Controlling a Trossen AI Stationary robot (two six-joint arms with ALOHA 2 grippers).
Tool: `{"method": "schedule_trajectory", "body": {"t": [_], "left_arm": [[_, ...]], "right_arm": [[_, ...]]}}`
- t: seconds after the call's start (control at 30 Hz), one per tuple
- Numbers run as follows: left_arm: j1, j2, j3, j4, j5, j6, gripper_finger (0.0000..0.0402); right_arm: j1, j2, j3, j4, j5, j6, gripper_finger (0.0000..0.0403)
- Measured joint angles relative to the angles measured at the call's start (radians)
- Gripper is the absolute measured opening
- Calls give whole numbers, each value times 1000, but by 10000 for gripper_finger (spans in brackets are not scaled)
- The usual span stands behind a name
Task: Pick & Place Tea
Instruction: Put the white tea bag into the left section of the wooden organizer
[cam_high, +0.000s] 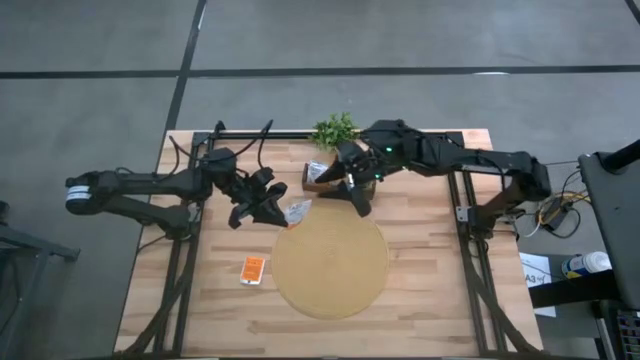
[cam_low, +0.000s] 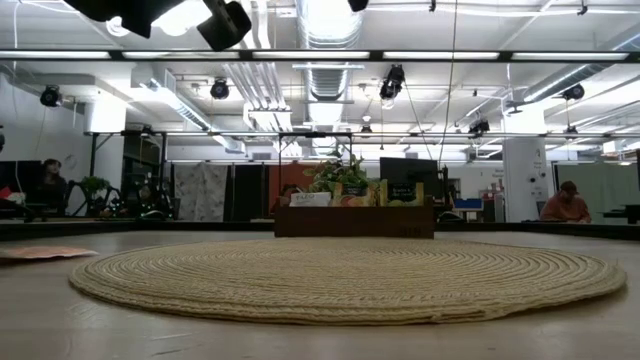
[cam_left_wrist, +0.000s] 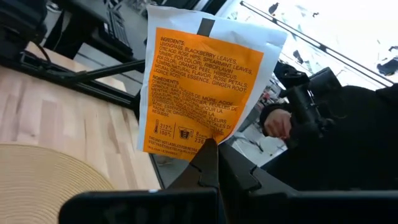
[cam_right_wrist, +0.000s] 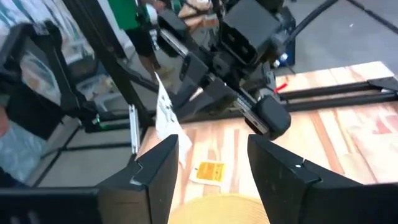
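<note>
Left gripper (cam_high: 283, 212) is clamped on an orange-red tea packet (cam_left_wrist: 200, 84), pinched at its lower edge, packet standing up from the fingertips with the printed ingredients side facing the wrist camera. In the high view that packet (cam_high: 297, 210) sits at the gripper's tip, above the table (cam_high: 440, 290) just off the far-left rim of the round tan mat (cam_high: 330, 265). Right gripper (cam_high: 358, 205) is just beside it on the packet's right, fingers (cam_right_wrist: 155, 171) spread apart with nothing between them; from its wrist view the held packet shows edge-on as a thin white strip (cam_right_wrist: 165, 115) just beyond the left finger. The two grippers are close, nearly tip to tip across the mat's far edge. A second orange packet (cam_high: 252, 269) lies flat on the bare wood left of the mat, well apart from both grippers; same one visible as (cam_right_wrist: 210, 171). Wooden tea box (cam_high: 322, 180) sits at the far side by the small green plant (cam_high: 334, 129), right behind the right gripper. The whole mat surface is unoccupied; low view shows the mat (cam_low: 350, 275) with the box (cam_low: 354, 220) behind it. Black frame rails (cam_high: 470, 250) run along both table sides.
</note>
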Motion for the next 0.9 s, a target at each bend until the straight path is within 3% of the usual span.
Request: {"method": "schedule_trajectory", "body": {"t": [0.37,0.9], "left_arm": [[0,0,24,20,35,32,0],[21,0,26,52,35,53,0]], "right_arm": [[-2,130,122,-72,-152,-39,187],[-1,136,133,-1,-204,-25,147]]}}
